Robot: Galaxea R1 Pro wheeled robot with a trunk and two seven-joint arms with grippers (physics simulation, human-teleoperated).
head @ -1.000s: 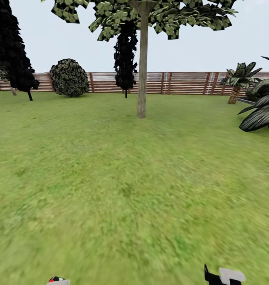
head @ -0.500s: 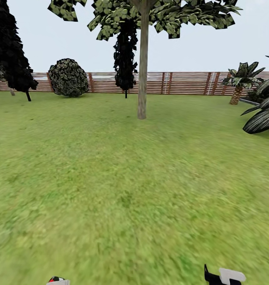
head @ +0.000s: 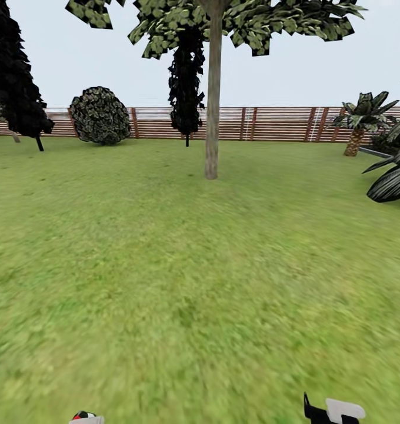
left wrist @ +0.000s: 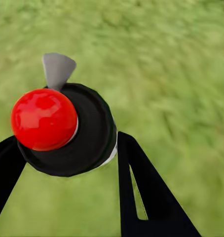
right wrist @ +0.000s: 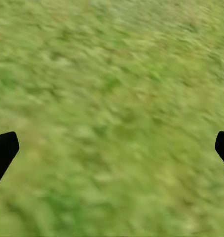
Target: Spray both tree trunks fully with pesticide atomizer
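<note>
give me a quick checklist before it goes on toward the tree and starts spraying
1. Atomizer in hand: ok. The left gripper has its fingers on either side of the pesticide atomizer, red knob facing the camera.
2. Right gripper free: ok, fingers wide apart over bare grass.
3. Target in sight: ok. The tree trunk stands straight ahead in the head view.
4. Path: ok, open grass up to the trunk, nothing in the way.
5. Spraying range: not ok, the trunk is far off across the lawn.
6. Second tree located: cannot tell, though other trees are in the head view.
</note>
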